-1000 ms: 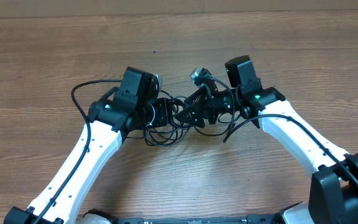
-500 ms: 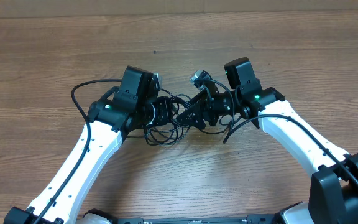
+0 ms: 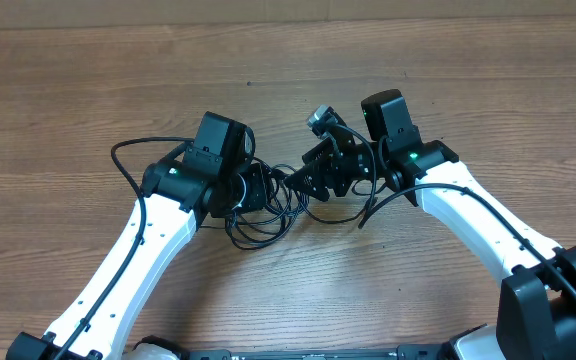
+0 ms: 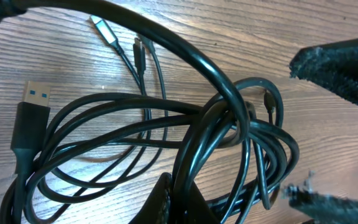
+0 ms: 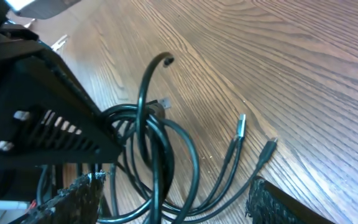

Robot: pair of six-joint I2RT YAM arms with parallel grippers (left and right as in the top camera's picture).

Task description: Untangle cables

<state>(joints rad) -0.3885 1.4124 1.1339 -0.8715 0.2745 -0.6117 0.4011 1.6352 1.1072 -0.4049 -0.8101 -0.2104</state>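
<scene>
Left end effector [image 4: 319, 130] shut, gripping cable tangle. Right end effector spread wide, gripping nothing, straddling loop of cable tangle [image 3: 263, 205]. Risk: closing catches several strands, pull tightens knot; USB plug [image 4: 30, 118] at tangle's edge snags.

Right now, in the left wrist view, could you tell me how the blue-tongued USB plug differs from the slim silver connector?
The USB plug is broad and black on a thick cable; the silver connector is slim on a thin cable. Both hang in the air above the wooden table.
</scene>
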